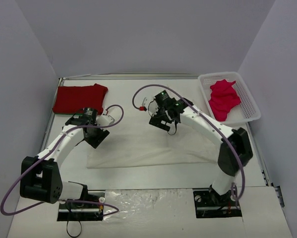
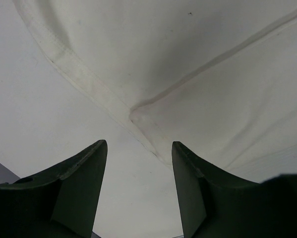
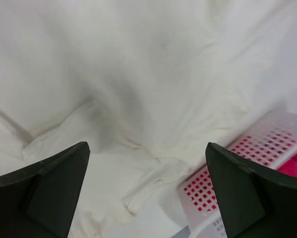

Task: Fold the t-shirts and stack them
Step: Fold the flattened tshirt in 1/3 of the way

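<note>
A large cream-white t-shirt point(image 1: 153, 144) lies spread flat mid-table. My left gripper point(image 1: 95, 138) is open and empty just above the shirt's left edge; in the left wrist view the gripper point(image 2: 138, 145) hovers over a hemmed corner of the shirt point(image 2: 188, 74). My right gripper point(image 1: 161, 124) is open wide and empty above the shirt's far edge; in the right wrist view the gripper point(image 3: 147, 146) is over rumpled white cloth point(image 3: 138, 74). A folded red t-shirt point(image 1: 80, 98) lies at the back left. A pinkish-red t-shirt point(image 1: 223, 99) lies crumpled in the basket.
A white plastic lattice basket point(image 1: 247, 96) stands at the back right; it also shows in the right wrist view point(image 3: 227, 188). Grey walls enclose the table on three sides. A crinkled clear plastic sheet point(image 1: 148, 201) lies between the arm bases.
</note>
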Robot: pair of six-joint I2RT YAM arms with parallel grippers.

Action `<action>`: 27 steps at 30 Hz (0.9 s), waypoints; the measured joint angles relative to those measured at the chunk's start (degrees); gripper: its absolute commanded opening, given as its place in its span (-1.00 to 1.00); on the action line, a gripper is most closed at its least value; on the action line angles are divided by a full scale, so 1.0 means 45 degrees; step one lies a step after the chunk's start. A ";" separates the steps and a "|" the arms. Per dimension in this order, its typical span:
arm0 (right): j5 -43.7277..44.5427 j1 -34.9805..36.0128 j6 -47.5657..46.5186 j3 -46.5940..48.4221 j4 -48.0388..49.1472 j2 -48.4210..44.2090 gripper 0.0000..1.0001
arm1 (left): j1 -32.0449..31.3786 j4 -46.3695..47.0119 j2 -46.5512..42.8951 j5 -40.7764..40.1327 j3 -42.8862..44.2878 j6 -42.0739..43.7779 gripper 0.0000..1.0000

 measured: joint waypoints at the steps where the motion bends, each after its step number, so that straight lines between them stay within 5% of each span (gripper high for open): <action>1: 0.0238 0.0039 0.0189 -0.0194 0.0617 -0.0680 1.00 | 0.0000 0.0019 -0.0019 0.0000 -0.0005 -0.0005 0.08; 5: 0.1044 -0.0568 0.0466 -0.1860 0.3162 -0.3614 1.00 | -0.0058 0.0233 -0.0296 -0.0073 -0.0029 -0.0010 0.07; 15: 0.1413 -0.3905 -0.0068 -1.1895 1.1026 -0.8660 1.00 | -0.0325 0.1661 -0.0874 -0.0840 -0.0384 -0.0544 0.02; 20: 0.1098 -0.4668 0.0661 -1.1866 1.2075 -0.9364 1.00 | -0.0325 0.2905 -0.1273 -0.0865 -0.0937 -0.0646 0.12; 27: 0.0044 -0.6042 0.2788 -0.9068 1.1332 -0.8937 1.00 | -0.0325 0.4930 -0.1515 -0.1219 -0.1039 -0.0665 0.33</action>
